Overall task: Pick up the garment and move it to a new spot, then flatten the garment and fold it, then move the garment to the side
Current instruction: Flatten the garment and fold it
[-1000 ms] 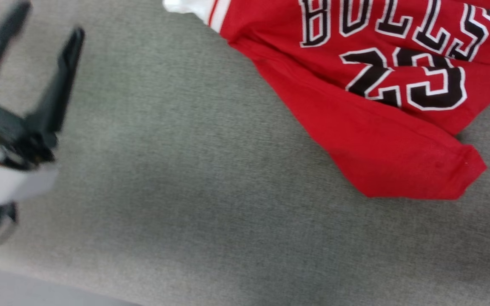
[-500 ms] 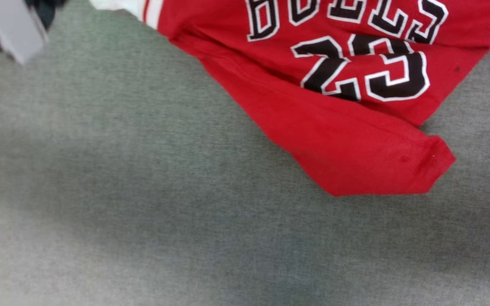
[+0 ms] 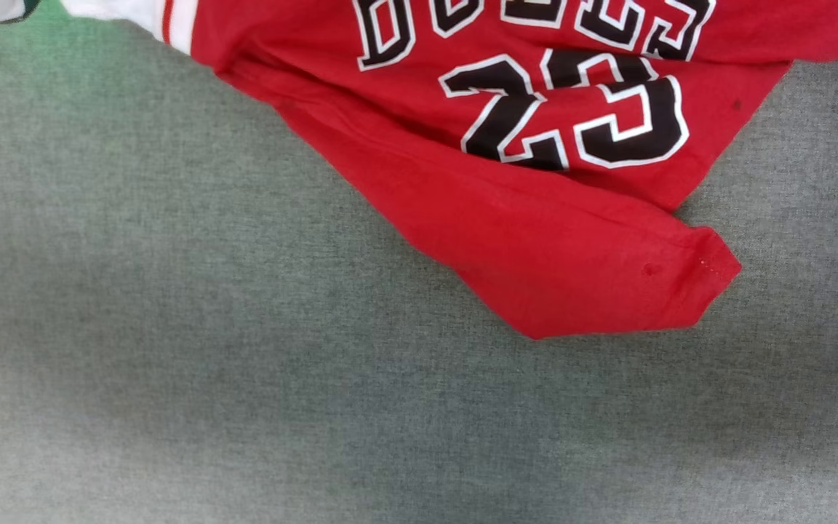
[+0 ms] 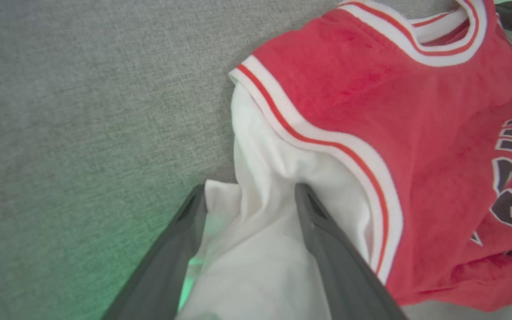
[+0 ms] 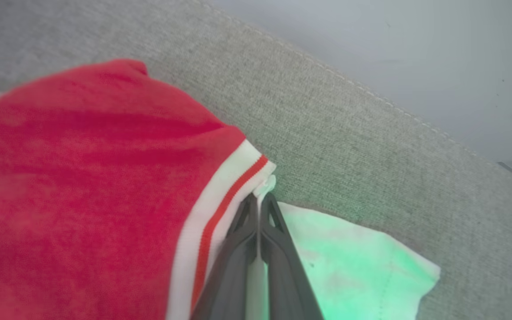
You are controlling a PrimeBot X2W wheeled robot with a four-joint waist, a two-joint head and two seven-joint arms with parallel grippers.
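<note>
On the grey fabric surface (image 3: 172, 327): the garment (image 3: 535, 240) lies rumpled with its dark print (image 3: 572, 124) facing up. One red corner is folded over just below the print in the head view, so it is not yet flat.
Head view: your whole picture has slid since a second ago (the surface's near edge has dropped out of it too). Read that as the camera turning, not the shirt travelling.
White sleeve (image 4: 265, 249): bunched cloth to the left of the print, just past the striped trim (image 4: 327, 142).
Left gripper (image 4: 249, 189): it has swung from well left of the print up to this sleeve. Its fingers stand apart, straddling the bunch, with nothing pinched yet.
Right gripper (image 5: 259, 198): its fingers are together on a nip of white cloth at the trim, apparently at the shoulder across the print.
Meaning for you: one shoulder is held and the other is lined up. Closing the left looks like the next step before any lift.
</note>
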